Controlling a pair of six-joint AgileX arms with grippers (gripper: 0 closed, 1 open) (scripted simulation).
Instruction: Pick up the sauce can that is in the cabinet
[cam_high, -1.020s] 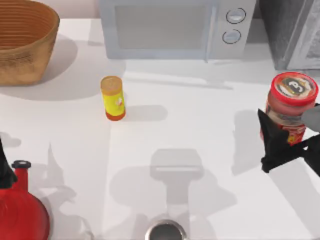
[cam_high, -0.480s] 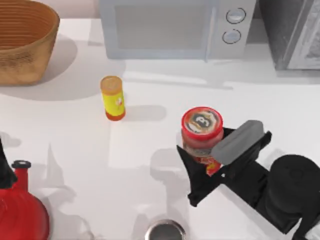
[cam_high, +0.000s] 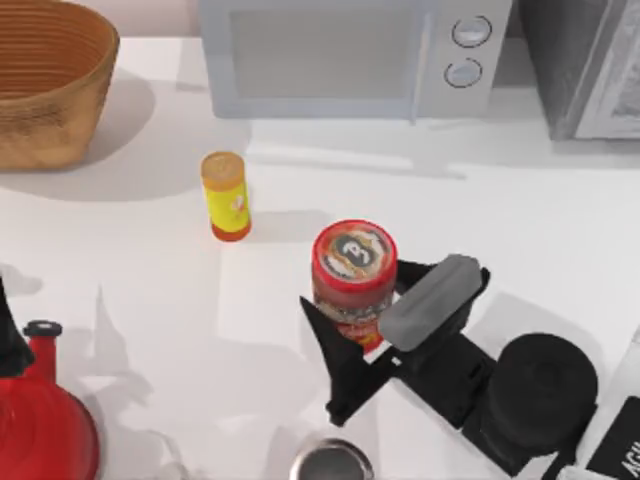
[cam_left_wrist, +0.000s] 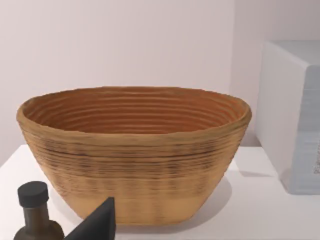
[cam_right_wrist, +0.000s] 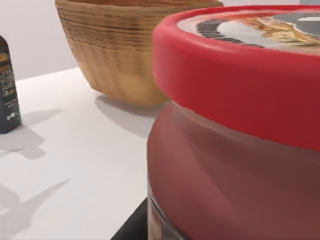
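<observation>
The sauce can (cam_high: 353, 268), red with a dark round top, hangs upright above the middle of the table, held at its lower body by my right gripper (cam_high: 385, 332), which is shut on it. In the right wrist view the can (cam_right_wrist: 235, 150) looms very close, red rim uppermost. The cabinet (cam_high: 575, 60), a dark grey box with a lighter door panel, stands at the back right corner, well away from the can. My left gripper (cam_high: 8, 345) stays parked at the table's left edge.
A yellow tube (cam_high: 226, 195) stands left of the can. The pale microwave (cam_high: 350, 55) runs along the back and a woven basket (cam_high: 45, 80) sits back left. A red kettle (cam_high: 40, 420) and a metal cup (cam_high: 330, 462) are along the front. A dark bottle (cam_left_wrist: 35, 215) stands near the basket.
My right gripper has carried the sauce can from the right side near the cabinet leftward to the middle of the table. The left arm has not moved.
</observation>
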